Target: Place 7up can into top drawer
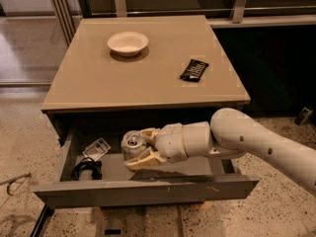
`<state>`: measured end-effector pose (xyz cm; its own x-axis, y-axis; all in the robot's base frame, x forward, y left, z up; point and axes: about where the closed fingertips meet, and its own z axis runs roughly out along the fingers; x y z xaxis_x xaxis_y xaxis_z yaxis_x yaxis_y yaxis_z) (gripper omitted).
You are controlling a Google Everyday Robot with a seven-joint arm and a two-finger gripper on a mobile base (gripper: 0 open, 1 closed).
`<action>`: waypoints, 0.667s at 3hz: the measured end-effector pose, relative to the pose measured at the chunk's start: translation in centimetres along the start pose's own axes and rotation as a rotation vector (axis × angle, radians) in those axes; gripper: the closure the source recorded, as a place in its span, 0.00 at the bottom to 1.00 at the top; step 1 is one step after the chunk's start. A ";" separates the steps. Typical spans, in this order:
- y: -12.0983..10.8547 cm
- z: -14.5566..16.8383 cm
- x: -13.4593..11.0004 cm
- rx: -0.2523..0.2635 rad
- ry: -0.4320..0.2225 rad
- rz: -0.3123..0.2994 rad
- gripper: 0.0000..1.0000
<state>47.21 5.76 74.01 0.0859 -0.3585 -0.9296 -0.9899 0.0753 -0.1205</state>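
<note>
The 7up can [131, 144] is a small silver can with a pull-tab top. It is held tilted between the tan fingers [146, 161] of my gripper [143, 147]. The gripper is shut on the can and holds it inside the open top drawer [148, 189], left of the middle, close to or on the drawer floor. The white arm reaches in from the right, over the drawer's right half. The drawer is pulled out under the tan cabinet top [143, 78].
A white bowl [128, 43] and a black flat packet [194, 69] lie on the cabinet top. In the drawer's left end lie a black coiled cable [86, 169] and a small clear packet [97, 148]. Speckled floor surrounds the cabinet.
</note>
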 end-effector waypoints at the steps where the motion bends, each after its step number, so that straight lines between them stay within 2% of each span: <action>1: -0.3 0.1 0.6 -0.004 0.026 -0.032 1.00; 2: -1.3 -0.1 1.5 0.005 0.067 -0.072 1.00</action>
<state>48.60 5.02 72.85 0.1485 -0.4247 -0.8931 -0.9809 0.0516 -0.1877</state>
